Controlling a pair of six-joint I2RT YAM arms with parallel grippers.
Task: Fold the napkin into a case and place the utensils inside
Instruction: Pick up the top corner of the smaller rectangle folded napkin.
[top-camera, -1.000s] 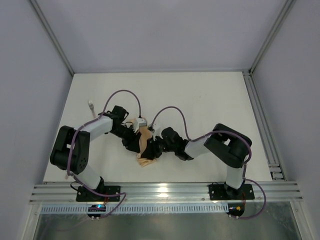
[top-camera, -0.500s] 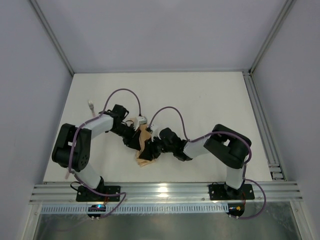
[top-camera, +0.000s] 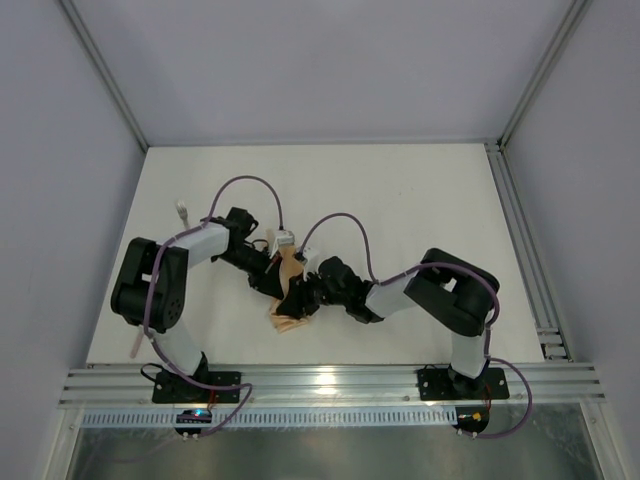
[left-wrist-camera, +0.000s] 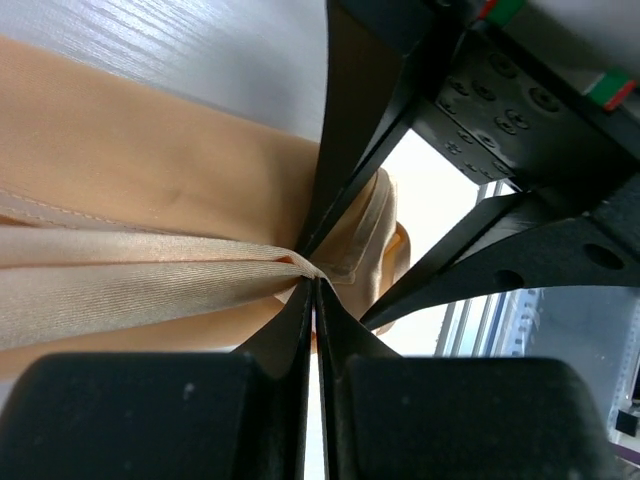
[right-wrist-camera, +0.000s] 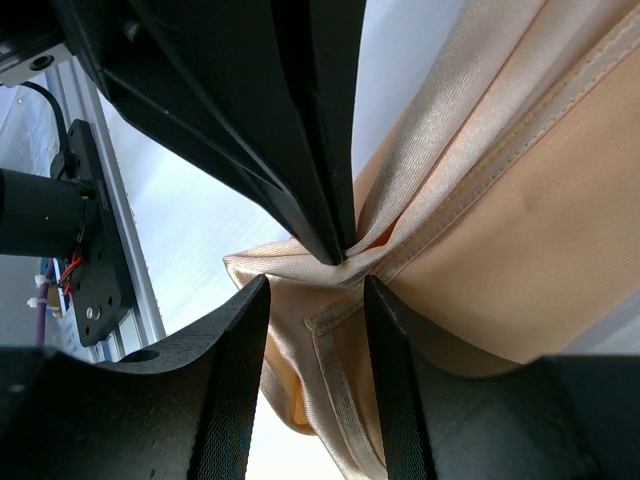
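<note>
The peach-orange napkin (top-camera: 287, 312) lies bunched in the middle of the table between both arms. My left gripper (left-wrist-camera: 313, 280) is shut on a thin raised fold of the napkin (left-wrist-camera: 150, 190), which stretches away from the pinch to the left. My right gripper (right-wrist-camera: 315, 295) is open, its fingers (right-wrist-camera: 240, 330) standing on either side of a hemmed edge of the napkin (right-wrist-camera: 500, 230), just under the left gripper's closed fingertips (right-wrist-camera: 335, 235). One utensil shows as a small whitish head (top-camera: 183, 211) at the table's left; its handle runs under the left arm.
A pale stick (top-camera: 134, 346) pokes out beside the left arm's base near the front edge. A metal rail (top-camera: 320, 385) borders the near side, and another (top-camera: 520, 240) runs along the right. Grey walls enclose the table.
My left gripper has closed onto the napkin fold and its arm has swung slightly inward. The napkin's near end has shifted a little left. The right gripper has opened slightly.
</note>
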